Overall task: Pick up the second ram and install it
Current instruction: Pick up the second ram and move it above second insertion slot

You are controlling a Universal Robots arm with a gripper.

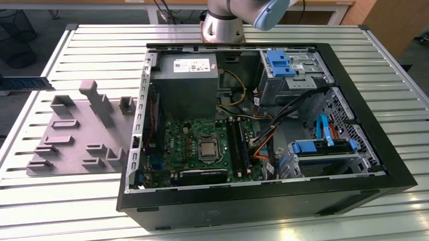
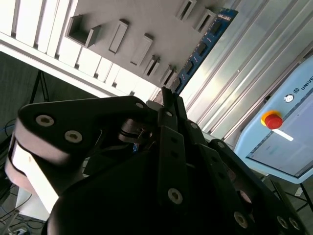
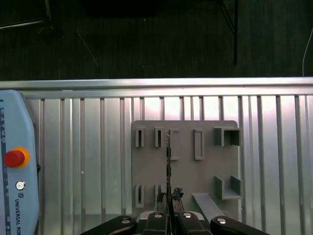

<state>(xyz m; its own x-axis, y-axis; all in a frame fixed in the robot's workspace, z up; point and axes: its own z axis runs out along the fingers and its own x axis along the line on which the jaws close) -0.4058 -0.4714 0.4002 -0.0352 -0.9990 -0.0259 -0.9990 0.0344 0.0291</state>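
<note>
We see the slatted table point(image 1: 87, 40) carrying an open computer case point(image 1: 375, 165) toward the exterior view's right. A gray holder plate point(image 1: 74, 135) lies just beside the case on the exterior view's left. A strip of bare slats runs between the plate and the table's edge there, and more bare slats lie behind the plate.

In the first wrist view the table's rim is a bright bar, with dark floor beyond it. A pendant with a red button point(image 3: 13, 157) lies well apart from the plate point(image 3: 186, 166).

The second ram point(image 1: 25, 83) hangs in the air at the exterior view's left border, crossing the line of the table's edge, well apart from the motherboard point(image 1: 194, 145) and its black slots point(image 1: 238, 145) inside the case.

The arm's base point(image 1: 224, 22) stands at the table's far side behind the case. In the first wrist view the pincer point(image 3: 169, 198) points down at the plate, its fingers clamped on the second ram point(image 3: 168, 161), which we see edge-on as a thin line over the plate's slots.

In the second wrist view the stick point(image 2: 203, 46) reaches out from the pincer point(image 2: 166, 95), blue with dark chips.
</note>
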